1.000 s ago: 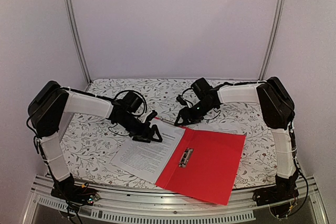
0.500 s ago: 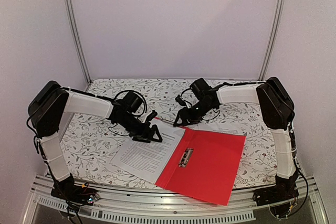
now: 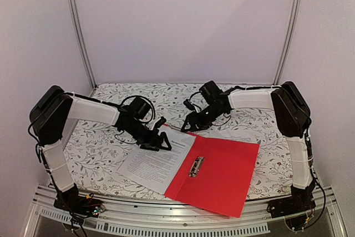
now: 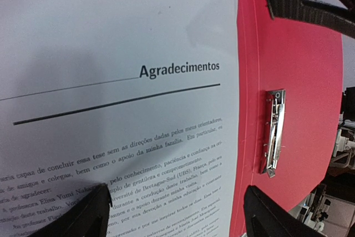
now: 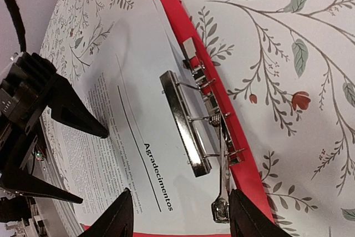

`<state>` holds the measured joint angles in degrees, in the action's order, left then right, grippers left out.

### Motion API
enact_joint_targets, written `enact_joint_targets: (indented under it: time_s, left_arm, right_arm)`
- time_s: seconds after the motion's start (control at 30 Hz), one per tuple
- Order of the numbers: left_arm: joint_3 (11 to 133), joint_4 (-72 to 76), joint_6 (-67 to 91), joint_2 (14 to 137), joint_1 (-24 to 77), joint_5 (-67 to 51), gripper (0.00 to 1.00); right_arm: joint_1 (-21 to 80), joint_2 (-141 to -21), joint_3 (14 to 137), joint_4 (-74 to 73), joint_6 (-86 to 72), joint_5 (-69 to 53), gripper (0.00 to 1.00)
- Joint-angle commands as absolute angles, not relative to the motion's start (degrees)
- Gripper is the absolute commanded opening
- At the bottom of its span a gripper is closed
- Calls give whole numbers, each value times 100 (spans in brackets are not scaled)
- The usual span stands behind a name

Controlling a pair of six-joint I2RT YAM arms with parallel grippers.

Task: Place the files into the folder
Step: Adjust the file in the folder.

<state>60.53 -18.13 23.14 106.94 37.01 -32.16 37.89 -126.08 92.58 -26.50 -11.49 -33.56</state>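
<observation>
Floral-patterned surface: carrying everything, with both arms reaching in over it.
Flat red plastic folder: lying open toward 6 o'clock, bare red panel facing up, near corner appearing to overhang the front edge.
Flat metal fastener: sitting just beside the spine on that bare panel.
White printed paper sheet: lying flat at 9 o'clock of the bare panel, heading end pointing to 1 o'clock. Probably resting on the folder's other half, judging by the red rim showing past its far edge.
Silver wire-lever clip: sitting at the sheet's heading edge, against that red rim.
Second white sheet: peeking out at 12 o'clock of the folder, mostly hidden.
Left claw: spread wide, pinching nothing, hanging at or just above the sheet near its heading. Impossible to tell whether touching.
Right claw: at 1 o'clock of the left claw, spread part-way, gripping nothing visible, hovering over the wire-lever clip.
Risk, sheet: buckling or creasing if pressed and dragged, being thin and floppy.
Risk, clip: springing back on a slipped lever, crumpling or missing the sheet's edge.
Risk, folder: sliding on the cloth under a sideways push, tipping off the front edge.
</observation>
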Motion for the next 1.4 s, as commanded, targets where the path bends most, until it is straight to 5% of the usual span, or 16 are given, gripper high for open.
enact_joint_targets:
  time_s: [0.0,0.47,0.83,1.37]
  left_arm:
    - [5926,-1773,2273,10795,3727,-3190,84]
    - [5880,-1704,2292,10789,3726,-3182,84]
    - [5863,-1658,2317,10791,3718,-3191,84]
    - [5827,-1611,2342,10776,3718,-3226,84]
  right_arm:
    - [3865,-12587,9541,-2595,-1256,-3550,58]
    - [3947,-13035,10271,-2590,-1438,-3713,58]
    - [4078,-11944,8840,-2286,-1526,-3378,58]
    - [4377,-12199,8366,-1954,-1820,-3275,58]
